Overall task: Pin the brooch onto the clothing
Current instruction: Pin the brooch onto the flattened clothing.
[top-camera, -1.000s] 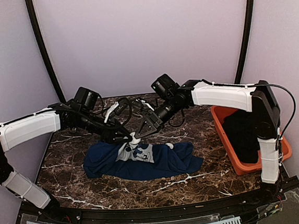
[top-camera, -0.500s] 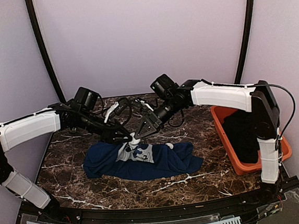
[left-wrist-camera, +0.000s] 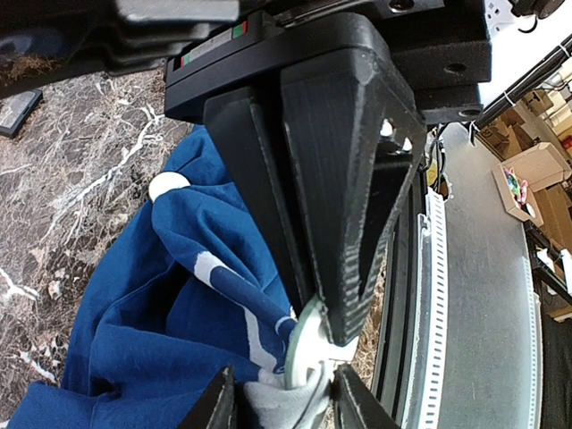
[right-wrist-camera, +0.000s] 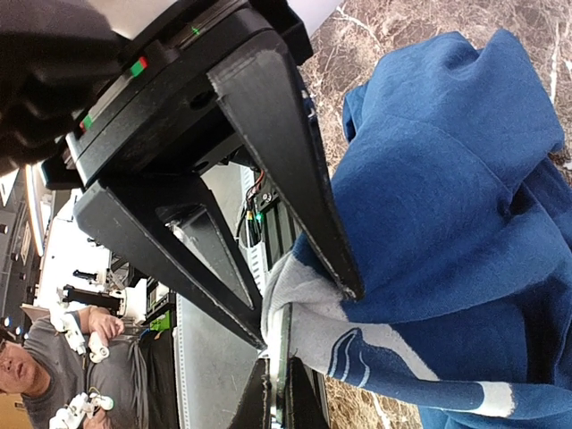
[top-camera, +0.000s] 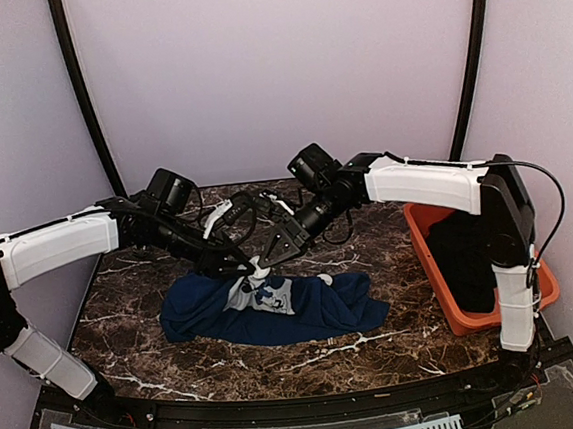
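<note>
The navy clothing lies crumpled mid-table, its grey-white print pulled up into a fold. My left gripper is shut on that fold, which fills the gap between its fingers. My right gripper is shut on the brooch, held edge-on with its white back showing. The brooch presses against the raised fold, right at the left gripper's fingertips. In the top view both grippers meet tip to tip above the shirt's print.
An orange bin with a black garment stands at the right table edge. A small white round thing lies against the shirt. A dark flat object rests on the marble further off.
The left jaws have narrowed a little on the fabric fold. Both arms have stayed nearly still; the right gripper keeps the brooch.
</note>
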`<state>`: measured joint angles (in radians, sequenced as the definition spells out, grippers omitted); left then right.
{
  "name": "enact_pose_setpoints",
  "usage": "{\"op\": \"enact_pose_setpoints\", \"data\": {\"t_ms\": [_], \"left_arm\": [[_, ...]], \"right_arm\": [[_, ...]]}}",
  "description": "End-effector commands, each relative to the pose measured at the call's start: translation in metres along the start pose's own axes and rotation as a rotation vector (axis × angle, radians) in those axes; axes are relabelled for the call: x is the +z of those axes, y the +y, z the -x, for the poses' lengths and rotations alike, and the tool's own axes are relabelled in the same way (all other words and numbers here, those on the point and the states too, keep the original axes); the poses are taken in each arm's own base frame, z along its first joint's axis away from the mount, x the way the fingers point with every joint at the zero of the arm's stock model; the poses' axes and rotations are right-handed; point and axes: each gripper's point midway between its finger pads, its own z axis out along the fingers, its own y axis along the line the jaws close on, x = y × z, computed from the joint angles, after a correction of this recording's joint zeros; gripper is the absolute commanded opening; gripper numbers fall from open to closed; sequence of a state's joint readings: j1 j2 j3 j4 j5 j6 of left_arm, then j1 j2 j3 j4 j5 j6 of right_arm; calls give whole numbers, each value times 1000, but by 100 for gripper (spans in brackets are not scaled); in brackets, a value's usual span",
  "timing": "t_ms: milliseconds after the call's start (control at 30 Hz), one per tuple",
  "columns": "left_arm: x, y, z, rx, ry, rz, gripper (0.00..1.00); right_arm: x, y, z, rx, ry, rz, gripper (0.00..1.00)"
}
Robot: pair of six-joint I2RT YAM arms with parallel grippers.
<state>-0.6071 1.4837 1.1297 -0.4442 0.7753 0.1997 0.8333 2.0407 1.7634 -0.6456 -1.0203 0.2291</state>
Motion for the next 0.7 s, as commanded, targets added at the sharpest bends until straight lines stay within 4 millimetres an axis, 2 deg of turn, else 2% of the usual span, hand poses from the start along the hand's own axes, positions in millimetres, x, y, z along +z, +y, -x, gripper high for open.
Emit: {"op": "enact_pose_setpoints", "data": {"t_ms": [0,300,533,667], "left_arm": [[1,0,-3,9,30,19,36],[-14,-10,16,29,-90,-29,35],[-14,-20,19,33,-106,-89,34],[-14,-19,19,29,-101,-88,34]], "right_arm": [[4,12,8,-52,-9,32,0],[-5,20,9,-57,-20,79,0],[-6,24,10,-63,-27,97,0],[-6,25,13,-63,-31,96,0]]}}
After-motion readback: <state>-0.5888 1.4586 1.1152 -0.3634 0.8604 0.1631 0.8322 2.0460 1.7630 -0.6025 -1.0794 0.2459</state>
